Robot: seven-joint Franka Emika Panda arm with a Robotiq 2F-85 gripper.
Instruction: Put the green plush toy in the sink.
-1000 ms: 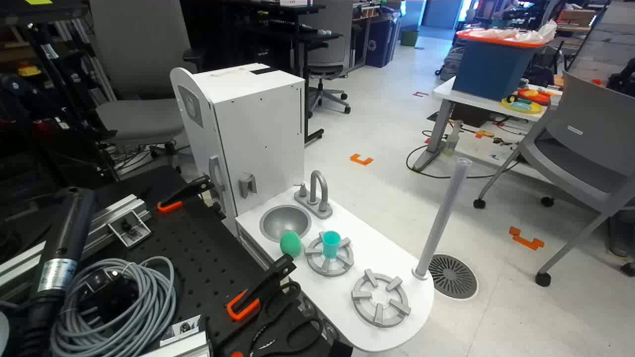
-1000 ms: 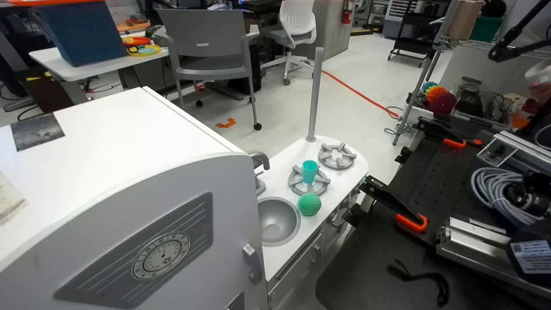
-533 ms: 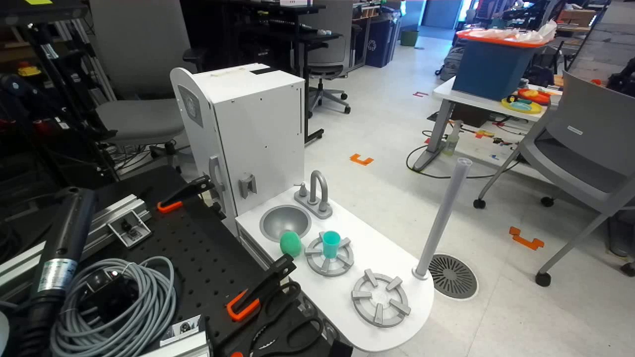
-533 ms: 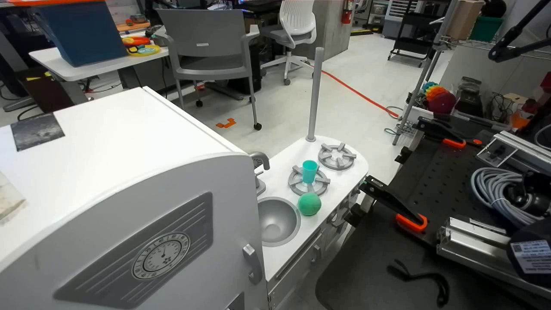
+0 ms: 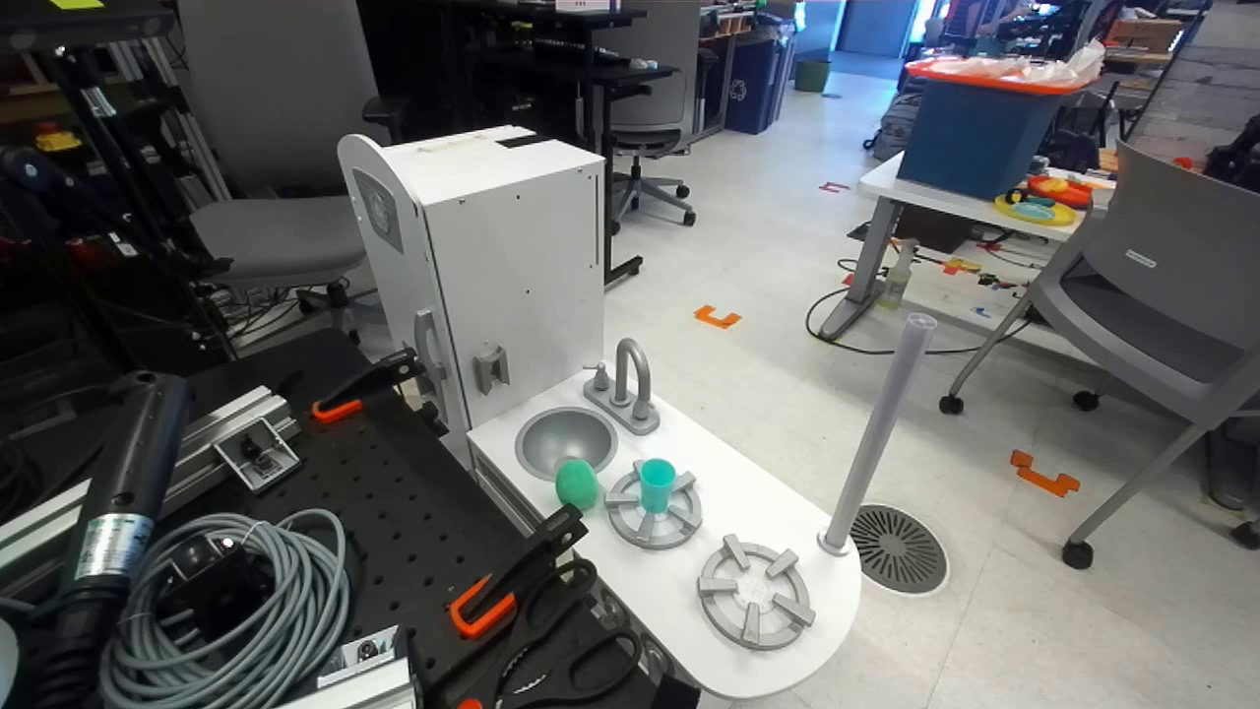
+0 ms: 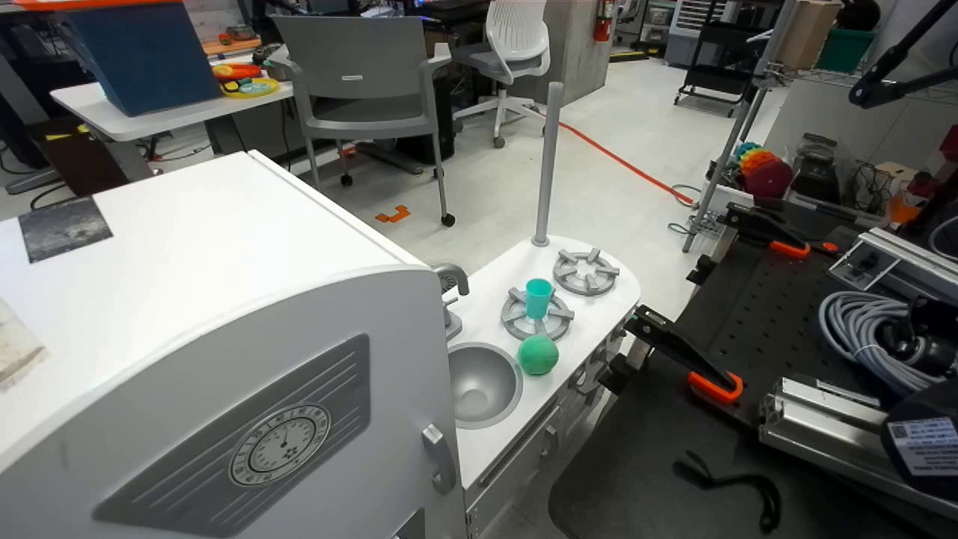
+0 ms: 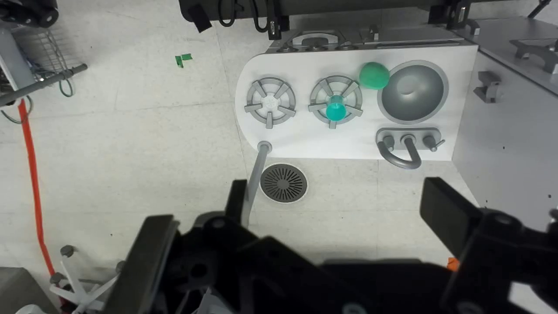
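The green plush toy (image 5: 577, 484) sits on the white counter against the near edge of the sink (image 5: 561, 438), beside its rim and outside the basin. In an exterior view the toy (image 6: 538, 355) is at the rim of the grey sink (image 6: 486, 378). In the wrist view the toy (image 7: 374, 76) lies just left of the sink (image 7: 416, 93), slightly overlapping its rim. My gripper (image 7: 334, 185) is open with nothing between its fingers. It is high above and off to the faucet side of the counter. The gripper is out of view in both exterior views.
A teal cup (image 7: 336, 110) stands on a spoked burner (image 7: 317, 92) close to the toy. A curved faucet (image 7: 400, 162) rises behind the sink. A tall grey post (image 5: 879, 433) stands at the counter corner. A white cabinet (image 5: 522, 266) borders the sink. Black clamps (image 5: 536, 551) edge the dark table.
A pale shape at the right edge of an exterior view is gone. The toy, cup and counter have not moved.
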